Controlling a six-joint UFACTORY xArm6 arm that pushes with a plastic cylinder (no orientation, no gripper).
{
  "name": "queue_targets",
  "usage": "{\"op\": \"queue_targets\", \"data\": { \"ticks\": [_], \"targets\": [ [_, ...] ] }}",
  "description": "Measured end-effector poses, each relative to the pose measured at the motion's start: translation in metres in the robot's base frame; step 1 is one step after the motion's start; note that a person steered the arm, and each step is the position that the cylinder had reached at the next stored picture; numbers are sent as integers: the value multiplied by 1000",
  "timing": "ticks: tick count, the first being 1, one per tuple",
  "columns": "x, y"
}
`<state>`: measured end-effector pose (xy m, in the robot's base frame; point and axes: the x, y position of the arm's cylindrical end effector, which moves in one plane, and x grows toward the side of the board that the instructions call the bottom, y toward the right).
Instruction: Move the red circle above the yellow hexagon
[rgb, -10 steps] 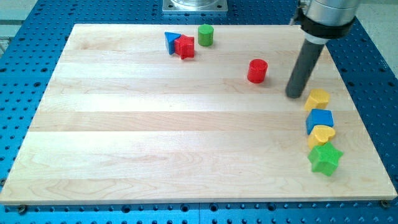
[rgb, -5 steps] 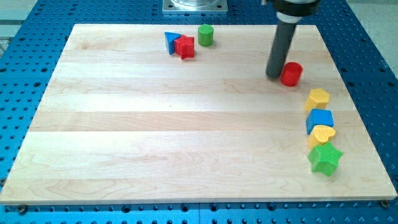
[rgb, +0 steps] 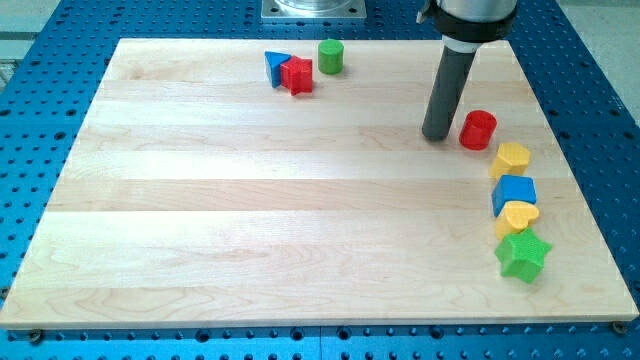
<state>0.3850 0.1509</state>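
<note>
The red circle (rgb: 478, 130) stands on the wooden board at the view's right, just up and left of the yellow hexagon (rgb: 511, 159), with a small gap between them. My tip (rgb: 435, 136) rests on the board a little to the left of the red circle, close beside it but apart. The dark rod rises from the tip toward the view's top.
Below the yellow hexagon a blue block (rgb: 514, 192), a yellow heart (rgb: 517, 216) and a green star (rgb: 523, 255) form a column along the right edge. A blue triangle (rgb: 274, 65), a red star (rgb: 296, 75) and a green cylinder (rgb: 331, 56) sit at the top.
The red circle has been pushed right and down from the board's upper middle to beside the yellow hexagon. My tip went from the circle's right side round to its left side.
</note>
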Motion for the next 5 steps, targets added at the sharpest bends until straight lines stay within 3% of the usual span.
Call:
{"op": "queue_targets", "data": {
  "ticks": [3, 5],
  "targets": [
    [1, 3],
    [9, 48]
  ]
}}
